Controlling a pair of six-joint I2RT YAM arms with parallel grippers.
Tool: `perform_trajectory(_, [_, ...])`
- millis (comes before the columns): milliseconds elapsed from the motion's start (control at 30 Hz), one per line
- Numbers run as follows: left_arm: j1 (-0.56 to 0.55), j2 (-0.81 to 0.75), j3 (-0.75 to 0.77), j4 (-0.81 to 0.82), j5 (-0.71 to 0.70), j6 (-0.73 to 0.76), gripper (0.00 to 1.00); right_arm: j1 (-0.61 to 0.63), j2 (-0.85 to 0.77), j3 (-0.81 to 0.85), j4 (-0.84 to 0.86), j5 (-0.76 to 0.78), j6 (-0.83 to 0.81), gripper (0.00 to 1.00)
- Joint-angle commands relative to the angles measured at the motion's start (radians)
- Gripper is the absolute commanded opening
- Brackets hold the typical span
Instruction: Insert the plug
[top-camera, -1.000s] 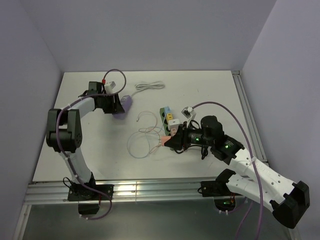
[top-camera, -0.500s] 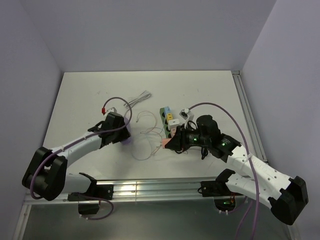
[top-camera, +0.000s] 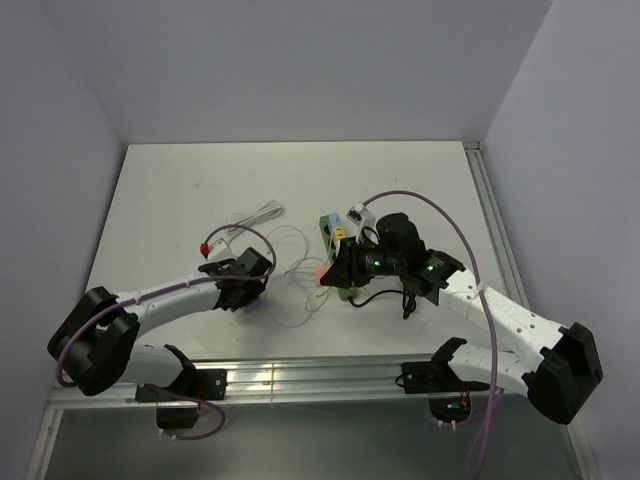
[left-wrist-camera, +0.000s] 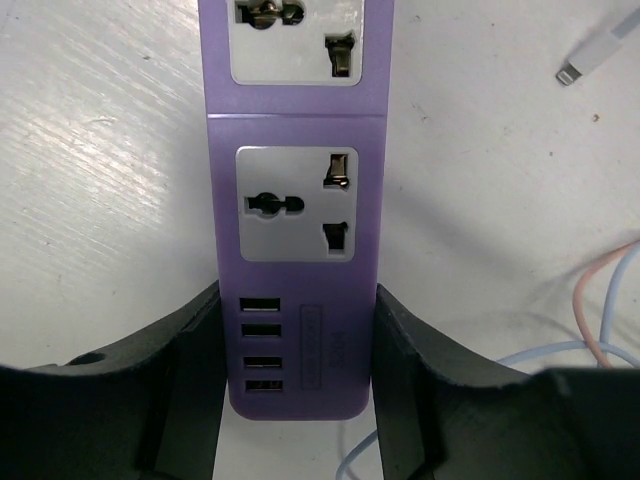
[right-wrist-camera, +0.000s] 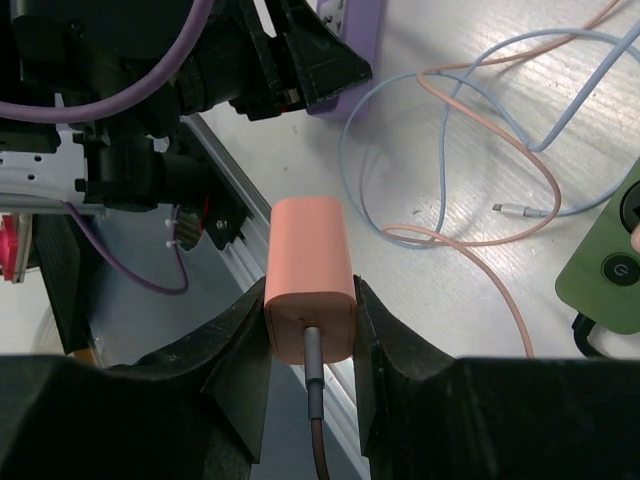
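My left gripper (top-camera: 250, 293) is shut on the USB end of a purple power strip (left-wrist-camera: 296, 210), which lies on the white table with two grey sockets facing up; in the top view the strip (top-camera: 255, 299) is mostly hidden under the wrist. My right gripper (top-camera: 330, 275) is shut on an orange plug block (right-wrist-camera: 308, 277) with a brown cable out of its back, held above the table and pointing toward the left arm. In the top view the plug (top-camera: 323, 273) shows as a small orange tip.
A green power strip (top-camera: 334, 238) with coloured sockets lies beside the right wrist; its corner and power button show in the right wrist view (right-wrist-camera: 610, 265). Thin orange and blue cables (top-camera: 296, 262) loop between the grippers. A white cable (top-camera: 252, 215) lies behind. The table's rail runs along the front edge.
The left arm pulled the purple strip nearer, toward the table's front. The right gripper carried the orange plug slightly left and further from the front. The white cable was dragged left.
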Motion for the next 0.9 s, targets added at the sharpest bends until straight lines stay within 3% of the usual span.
perform_trajectory(0, [-0.001,0.019,0.025,-0.158,-0.035,-0.042,0.52,-0.004,0.033,0.054,0.032,0.004,0.016,0.00])
perform_trajectory(67, [-0.012,-0.040,0.051,-0.151,-0.038,0.008,0.53,-0.002,0.073,0.088,0.015,0.014,0.001,0.00])
perform_trajectory(100, [-0.014,-0.064,0.054,-0.137,-0.028,0.031,0.92,-0.004,0.085,0.103,-0.008,0.022,-0.007,0.00])
perform_trajectory(133, [-0.015,-0.090,0.061,-0.128,-0.026,0.050,0.99,-0.004,0.108,0.134,-0.022,0.045,-0.015,0.00])
perform_trajectory(267, [-0.018,-0.218,0.064,-0.120,-0.018,0.102,0.99,-0.002,0.159,0.212,-0.077,0.079,-0.053,0.00])
perform_trajectory(433, [-0.020,-0.420,0.131,-0.270,-0.072,0.096,1.00,-0.002,0.263,0.313,-0.108,0.074,-0.065,0.00])
perform_trajectory(533, [-0.018,-0.540,0.201,-0.369,-0.178,0.093,0.99,0.007,0.341,0.387,-0.139,0.085,-0.077,0.00])
perform_trajectory(667, [-0.018,-0.696,0.199,-0.223,-0.183,0.368,1.00,0.041,0.427,0.478,-0.160,0.109,-0.076,0.00])
perform_trajectory(867, [-0.018,-0.736,0.332,-0.342,-0.333,0.360,1.00,0.160,0.639,0.755,-0.344,0.286,-0.097,0.00])
